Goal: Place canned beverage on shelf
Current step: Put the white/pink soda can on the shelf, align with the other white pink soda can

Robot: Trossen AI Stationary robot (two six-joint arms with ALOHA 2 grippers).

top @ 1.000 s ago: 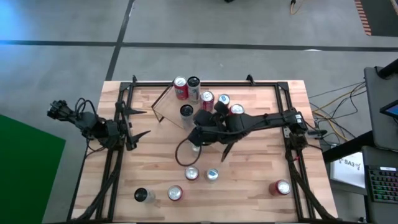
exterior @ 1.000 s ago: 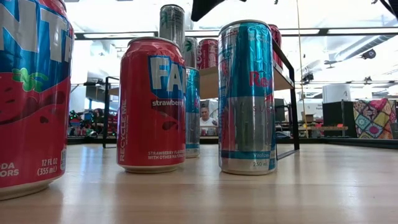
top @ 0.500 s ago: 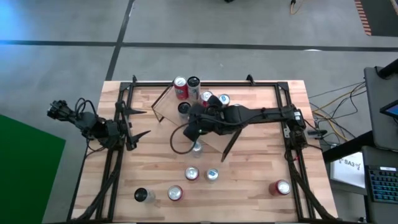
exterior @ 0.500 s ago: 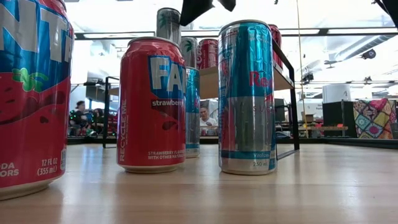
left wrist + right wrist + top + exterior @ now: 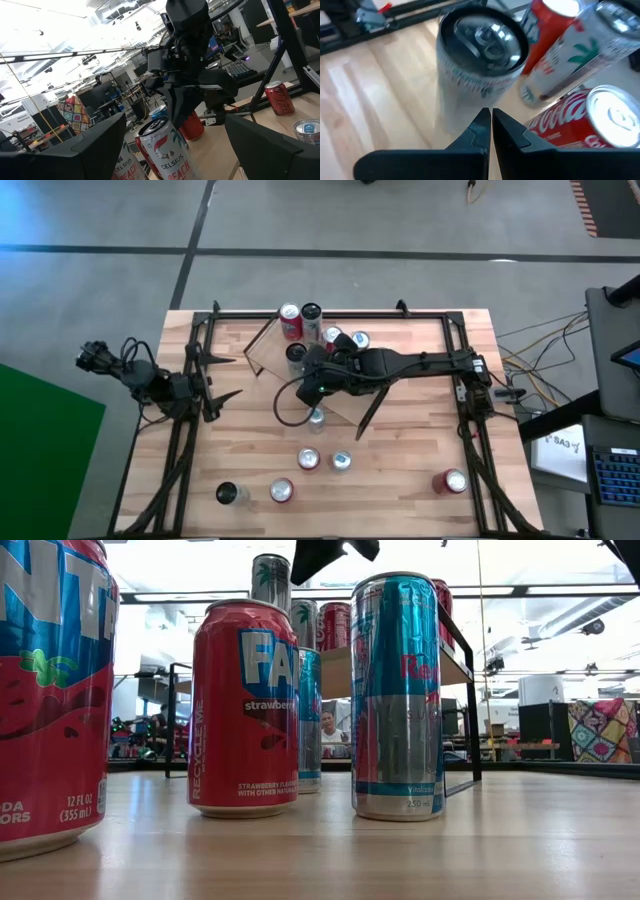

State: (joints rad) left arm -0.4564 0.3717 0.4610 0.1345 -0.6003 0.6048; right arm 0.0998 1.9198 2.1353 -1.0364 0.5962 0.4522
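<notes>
My right hand has its two fingers pressed together with nothing between them, and it hovers over the shelf, just to the right of a dark-topped can that stands directly in front of the fingertips. Beside this can, a little further from the hand, I see a white can with a green palm drawing, a red can behind it, and a red Coca-Cola can close to the hand on the same side. My left hand waits wide open and empty at the left side of the counter, far from the shelf. In the left wrist view a Celsius can stands near that hand, and I can read "CELSIUS" and part of "PEACH" on it. In the low view a red Fanta can shows "strawberry" and "RECYCLE ME", and a blue and silver Red Bull can stands beside it; the nearest can shows "12 FL OZ (355 mL)". I judge that these cans are stiff but thin, smooth and slippery, and rather heavy if they are full, and the slim ones may tip easily. I would take one around the middle of its body, with the fingers on opposite sides, and not squeeze too strongly.
</notes>
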